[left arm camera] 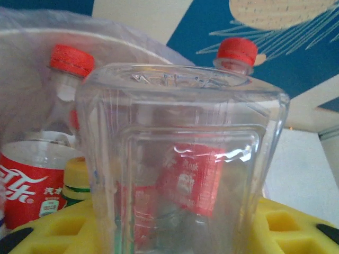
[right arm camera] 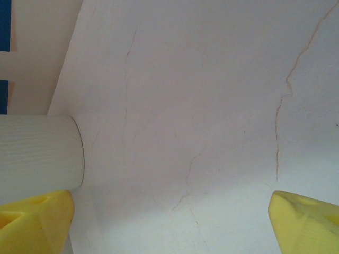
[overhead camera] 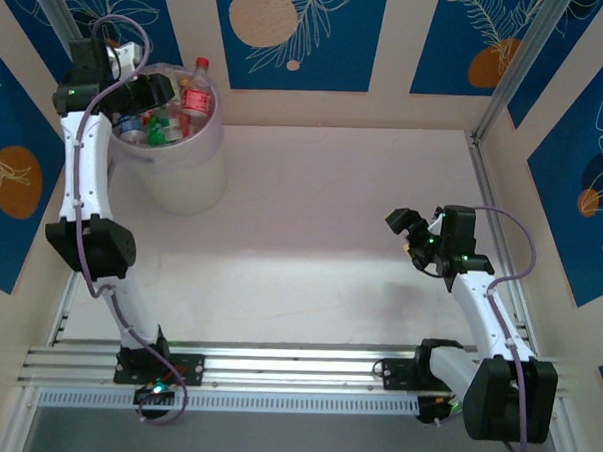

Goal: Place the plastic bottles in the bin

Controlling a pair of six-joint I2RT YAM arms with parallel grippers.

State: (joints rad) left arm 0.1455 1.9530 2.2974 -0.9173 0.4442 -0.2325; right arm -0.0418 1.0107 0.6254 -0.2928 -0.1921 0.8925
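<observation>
1. Nearest you, the right gripper [right arm camera: 172, 225] hangs over the table [overhead camera: 321, 237] on the right side. Its yellow fingers [right arm camera: 37, 222] are spread wide with nothing between them. The white ribbed cylinder [right arm camera: 37, 153] in its wrist view is the bin, far off across the table.
2. Farther back on the left, the left gripper [overhead camera: 145, 91] is up over the bin [overhead camera: 184, 176], which stands in the far left corner of the table. In the wrist view it pinches a clear bottle [left arm camera: 180, 159] between its yellow pads, with the bottle's base turned toward the camera.
3. Past that bottle, inside the bin, you have a red-labelled bottle [left arm camera: 29, 180] and a second red cap [left arm camera: 237, 52]. From above, a green bottle [overhead camera: 157, 132] lies among them. The pile sits high, and one upright bottle [overhead camera: 197, 86] pokes above the rim.
4. I judge this to be the drop step for a late bottle. Every bottle I can make out from above is in the bin or in that grip.
5. Your next move calls for parting the left jaws with the bottle fully over the opening. Release low and toward the middle, since a bottle falling on so full a heap could bounce or roll over the rim. Then lift straight up so you do not catch the rim.
</observation>
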